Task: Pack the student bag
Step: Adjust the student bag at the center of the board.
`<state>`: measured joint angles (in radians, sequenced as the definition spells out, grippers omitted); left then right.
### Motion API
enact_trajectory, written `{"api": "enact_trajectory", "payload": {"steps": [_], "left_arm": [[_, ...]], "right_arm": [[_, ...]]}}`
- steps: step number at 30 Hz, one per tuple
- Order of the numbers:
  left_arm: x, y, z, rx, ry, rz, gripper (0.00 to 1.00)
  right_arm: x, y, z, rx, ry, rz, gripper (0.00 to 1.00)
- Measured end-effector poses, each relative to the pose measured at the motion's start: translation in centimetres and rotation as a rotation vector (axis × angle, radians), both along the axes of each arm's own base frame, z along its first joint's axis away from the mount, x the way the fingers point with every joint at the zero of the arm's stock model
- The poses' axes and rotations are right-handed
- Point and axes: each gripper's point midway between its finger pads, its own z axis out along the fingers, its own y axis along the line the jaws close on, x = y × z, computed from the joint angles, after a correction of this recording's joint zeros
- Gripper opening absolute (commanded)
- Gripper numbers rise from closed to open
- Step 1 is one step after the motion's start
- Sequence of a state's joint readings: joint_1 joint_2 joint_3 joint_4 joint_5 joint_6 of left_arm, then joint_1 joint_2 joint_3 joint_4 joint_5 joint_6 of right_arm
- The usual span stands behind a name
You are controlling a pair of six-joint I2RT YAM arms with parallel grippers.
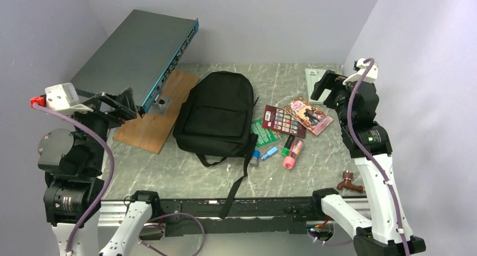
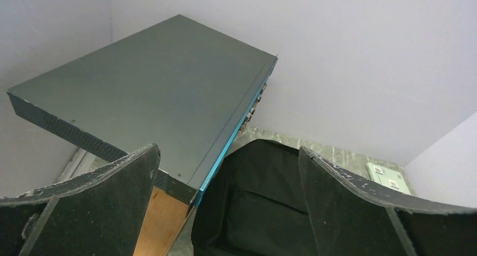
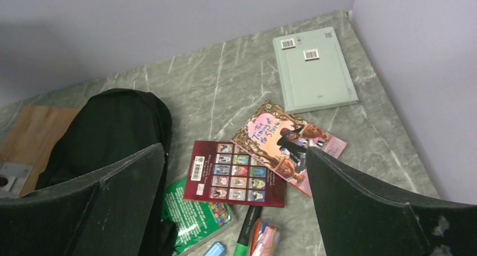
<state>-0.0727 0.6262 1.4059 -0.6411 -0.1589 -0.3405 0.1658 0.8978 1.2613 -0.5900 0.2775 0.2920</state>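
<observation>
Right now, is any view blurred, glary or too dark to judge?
Top external: even light, no glare, though the student bag reads as flat black. Left wrist: grey rack unit sharp, jaws cover the bottom edge. Right wrist: pink book title legible, jaws block the lower corners.

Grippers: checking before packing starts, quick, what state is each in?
Left gripper: open, holding nothing.
Right gripper: open, holding nothing.

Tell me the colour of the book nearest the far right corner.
The book is pale green; right wrist view shows it best.
</observation>
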Motion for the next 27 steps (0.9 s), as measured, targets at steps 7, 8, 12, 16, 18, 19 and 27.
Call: {"api": "enact_trajectory", "payload": {"steps": [7,8,12,16,18,19,27], "left_arm": [[1.3,-1.3,-1.5,-0.007,0.048,-0.067,0.99],[1.6,-1.5,-1.7,-0.006,0.057,-0.078,0.99],[3.2,-2.4,-2.8,-0.001,0.114,-0.119,0.99],[3.9,-2.9,-4.0,0.008,0.150,-0.149,0.99],[3.8,-3.3,-4.9,0.014,0.154,-0.170,0.99],[3.7,-3.6,-5.5,0.020,0.160,-0.187,0.99],[2.7,-7.1,-5.4,0.071,0.121,-0.400,0.99]], "right_arm": [[1.8,2.1,-2.6,0.035,0.075,0.081,1.00],[2.2,2.5,-3.4,0.041,0.096,0.098,1.00],[3.5,4.5,-7.4,0.077,0.194,0.174,1.00],[5.0,6.4,-10.3,0.114,0.271,0.244,1.00],[5.9,7.4,-11.4,0.140,0.288,0.279,1.00],[6.3,7.9,-11.9,0.153,0.296,0.300,1.00],[10.7,13.0,-17.3,0.304,0.385,0.487,1.00]]}}
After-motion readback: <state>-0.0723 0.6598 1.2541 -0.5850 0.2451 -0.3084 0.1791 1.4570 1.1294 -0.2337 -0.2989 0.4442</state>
